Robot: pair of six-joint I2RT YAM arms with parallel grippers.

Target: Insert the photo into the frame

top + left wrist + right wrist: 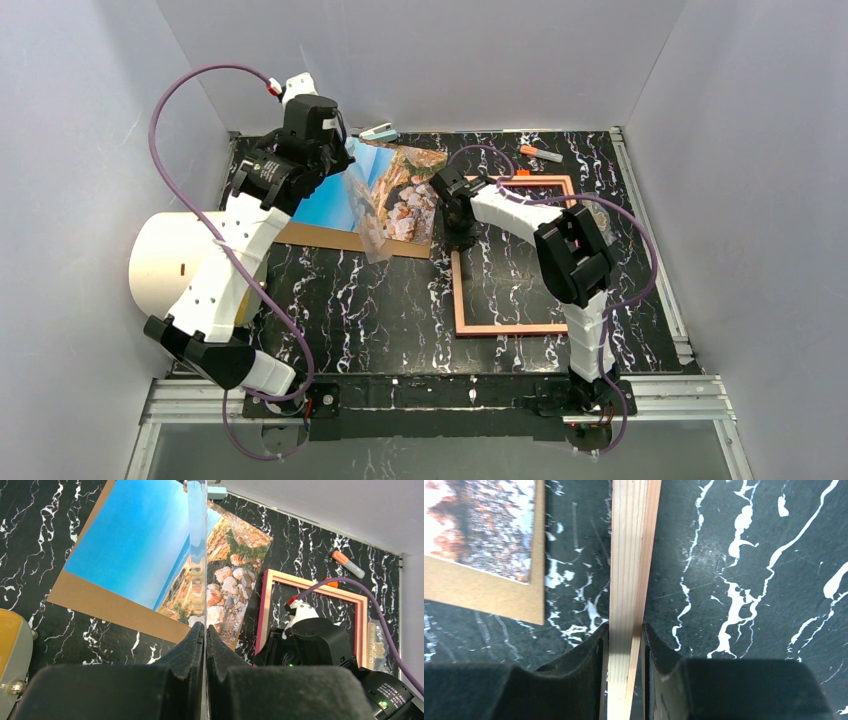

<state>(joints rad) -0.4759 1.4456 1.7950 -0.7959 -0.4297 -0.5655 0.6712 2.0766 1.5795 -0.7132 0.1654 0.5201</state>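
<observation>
The photo (415, 172) lies face up on a brown cardboard backing board (320, 238) at the back centre, blue sky to the left and rocks to the right. It also shows in the left wrist view (135, 545). My left gripper (338, 162) (205, 630) is shut on the edge of a clear sheet (197, 540) and holds it tilted up above the photo. The frame (505, 328) lies wood back up to the right of the photo. My right gripper (458, 235) (625, 630) is shut on the frame's left rail (629, 555), about midway along it.
A large cream cylinder (175, 262) stands at the left by my left arm. An orange-capped marker (540, 153) (347, 564) lies at the back beyond the frame. A small pale object (378, 132) sits by the back wall. Grey walls close in three sides.
</observation>
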